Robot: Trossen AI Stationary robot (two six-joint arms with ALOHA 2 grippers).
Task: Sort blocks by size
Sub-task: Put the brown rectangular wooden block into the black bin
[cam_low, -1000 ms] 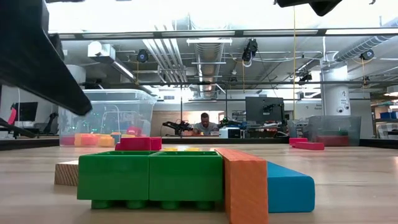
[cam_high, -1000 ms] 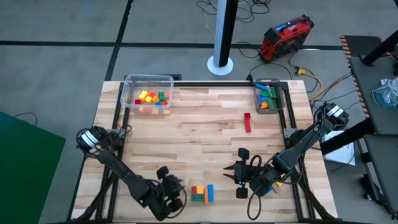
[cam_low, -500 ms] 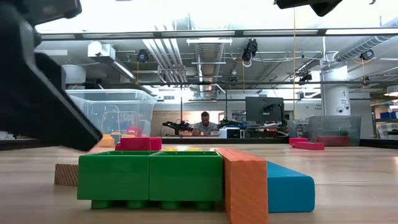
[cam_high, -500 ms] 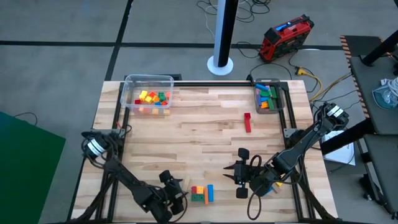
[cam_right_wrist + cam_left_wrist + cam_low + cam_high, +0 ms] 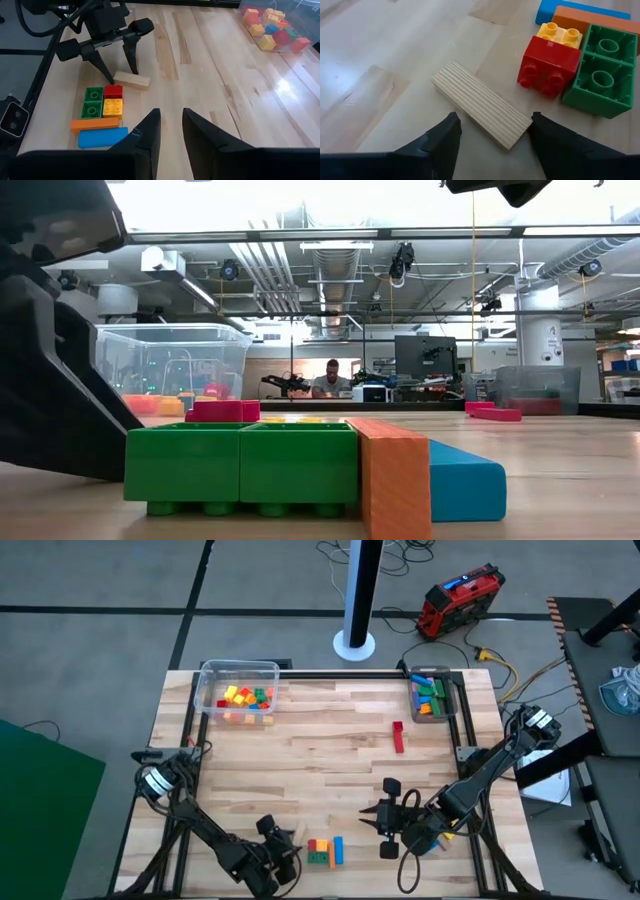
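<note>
We count seven loose pieces at the table's (image 5: pixel 330 765) near edge: one wooden bar (image 5: pixel 481 104), one red block (image 5: pixel 549 66), one yellow block (image 5: pixel 559 34), two green blocks (image 5: pixel 600 75), one orange bar (image 5: pixel 96 124) and one blue bar (image 5: pixel 103 137). The coloured six sit packed together, touching; the wooden bar lies just beside them, apart from the red block. Our left gripper (image 5: pixel 492 132) is down at the table with its fingers spread, one on each side of the wooden bar's near end, not yet touching it. Our right gripper (image 5: pixel 169 131) hovers to the right of the cluster, well apart from it, fingers parted and holding nothing. One red bar (image 5: pixel 398 737) lies alone on the far right part of the table. Two tubs stand at the far edge: the left tub (image 5: pixel 238 698) holds many small blocks, the right tub (image 5: pixel 432 695) holds longer bars. The table's middle is bare wood between cluster and tubs.
</note>
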